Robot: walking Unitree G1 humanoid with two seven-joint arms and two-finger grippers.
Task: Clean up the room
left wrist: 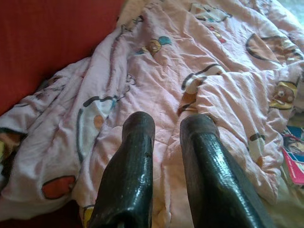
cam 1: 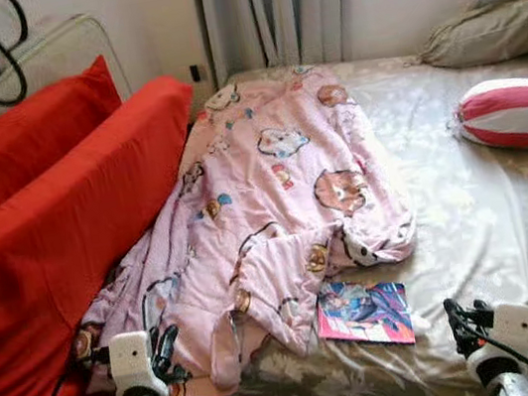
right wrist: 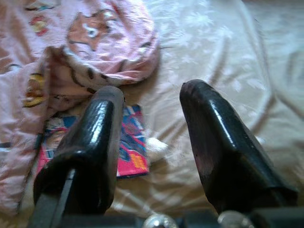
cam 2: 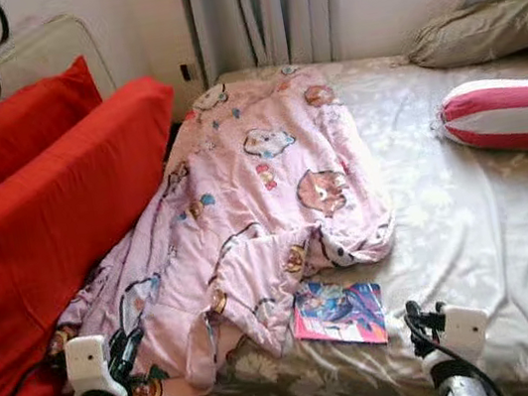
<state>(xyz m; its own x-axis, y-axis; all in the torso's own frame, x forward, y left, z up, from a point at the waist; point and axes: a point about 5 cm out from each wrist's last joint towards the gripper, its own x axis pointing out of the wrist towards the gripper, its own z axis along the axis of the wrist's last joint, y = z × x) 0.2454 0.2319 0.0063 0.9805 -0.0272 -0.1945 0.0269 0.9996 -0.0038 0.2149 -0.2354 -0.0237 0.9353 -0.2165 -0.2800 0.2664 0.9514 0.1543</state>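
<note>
- Pink blanket (cam 1: pixel 277 216): crumpled, long axis runs from the bed's near-left edge up toward the curtains (cam 1: pixel 275 10) at the far end. Near end hangs off the mattress edge beside the red cushions (cam 1: pixel 57 221); far end reaches the bed's head.
- Look: pale pink, cartoon animal prints, heavy folds; one flap is folded over on the near right side.
- Magazine (cam 1: pixel 363 312): flat on the beige floral sheet (cam 1: pixel 469 226), just beside the blanket's near right fold, one corner touching or tucked under it, can't tell which. Cover pink/blue with cartoon figures; long edge roughly parallel to the bed's near edge, slightly skewed.
- Left gripper (left wrist: pixel 166 133): fingers parted, nothing between them, hovering over the blanket's near-left part close to the red cushion.
- Right gripper (right wrist: pixel 147 114): fingers spread wide, empty, above the sheet just right of the magazine.
- Red/white striped bolster (cam 1: pixel 517 113) lies on the right side of the bed, well apart from the blanket; beige pillow (cam 1: pixel 489 32) behind it by the window.
</note>
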